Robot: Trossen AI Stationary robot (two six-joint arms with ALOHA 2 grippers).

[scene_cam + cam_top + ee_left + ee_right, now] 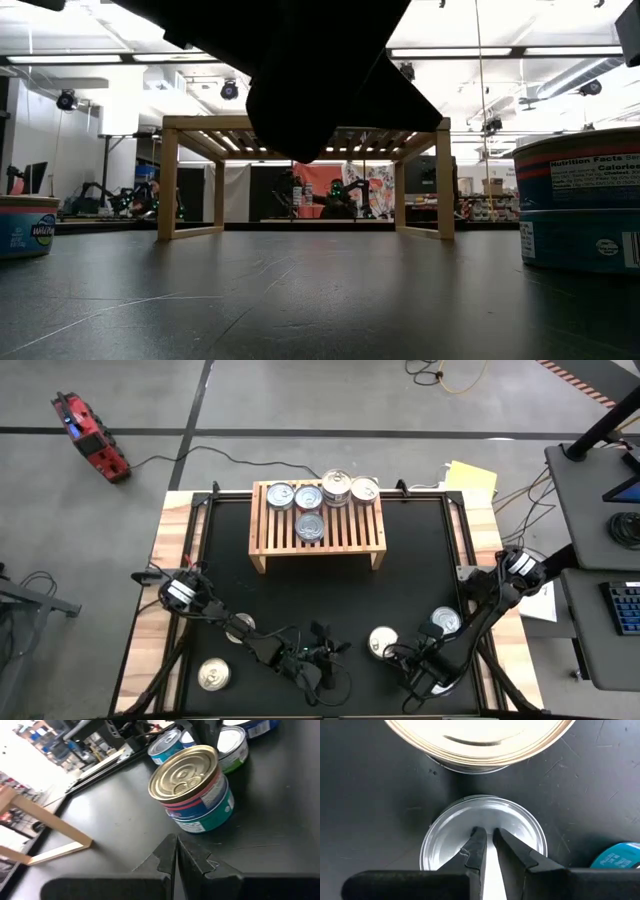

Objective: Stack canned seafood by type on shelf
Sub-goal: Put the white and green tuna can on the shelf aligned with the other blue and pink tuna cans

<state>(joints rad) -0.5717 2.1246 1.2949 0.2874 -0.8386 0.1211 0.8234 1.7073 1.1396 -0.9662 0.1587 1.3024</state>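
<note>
The shelf (318,525) stands at the table's far middle with several cans (322,495) on its slats. My left gripper (175,854) is shut, low near the table's near middle (335,650), pointing at a gold-lidded can (192,775) that sits on top of a teal can (212,817). My right gripper (489,836) points straight down at the near right (415,678), its fingers almost together over a silver-lidded can (450,835). Beside that one stand a gold-lidded can (475,740) and a blue can (617,857). My right gripper's fingertips (479,834) stand over the middle of the silver lid (445,840), coming from above. I cannot tell whether they touch it. Nothing shows between them but the bright lid.
Loose cans stand on the black mat at the near left (213,676), under the left arm (240,625) and at the right (445,622). The low view shows a can at its left (25,225) and two stacked cans at its right (580,200). Bare mat lies before the shelf.
</note>
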